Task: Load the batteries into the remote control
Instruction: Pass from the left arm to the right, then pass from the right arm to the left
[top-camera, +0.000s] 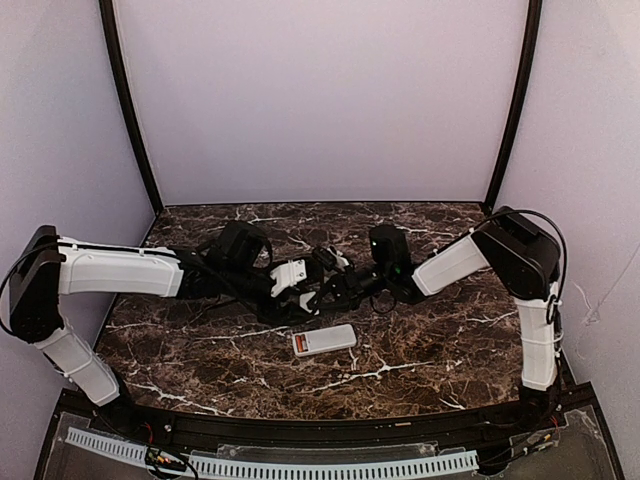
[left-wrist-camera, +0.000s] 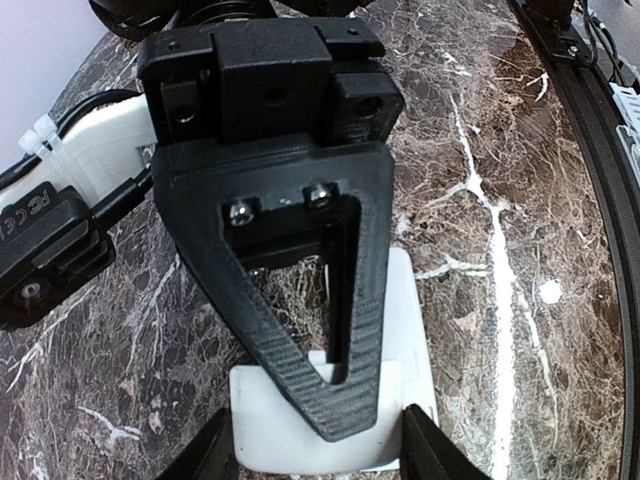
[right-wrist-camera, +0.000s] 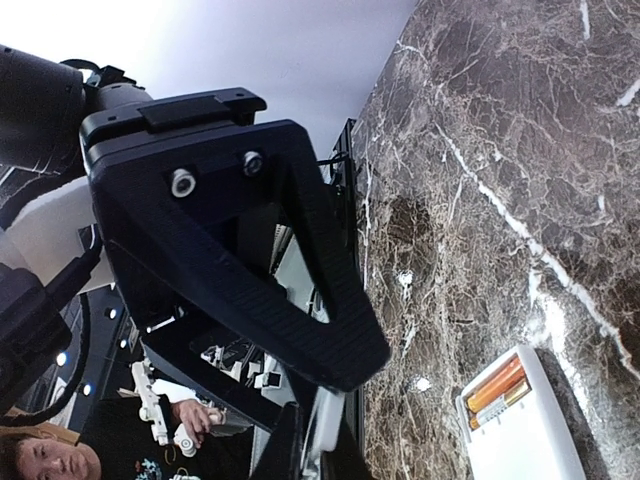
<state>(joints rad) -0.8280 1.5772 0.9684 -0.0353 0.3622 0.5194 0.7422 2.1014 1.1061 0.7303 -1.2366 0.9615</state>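
Observation:
The white remote control (top-camera: 326, 340) lies back up on the marble, apart from both arms. Its compartment at the left end is open, with two orange batteries (right-wrist-camera: 495, 386) lying side by side inside it. Both grippers meet above the table behind the remote, on a small flat white square piece (left-wrist-camera: 290, 425). My left gripper (left-wrist-camera: 320, 455) is open around the piece's two side edges. My right gripper (right-wrist-camera: 318, 455) is shut on the piece, pinching its flat faces. One right finger (left-wrist-camera: 340, 400) lies across the piece's top.
Dark veined marble tabletop (top-camera: 430, 340) with purple walls on three sides. A black rail (top-camera: 300, 432) runs along the near edge. A person's hand and clutter show beyond the table edge in the right wrist view.

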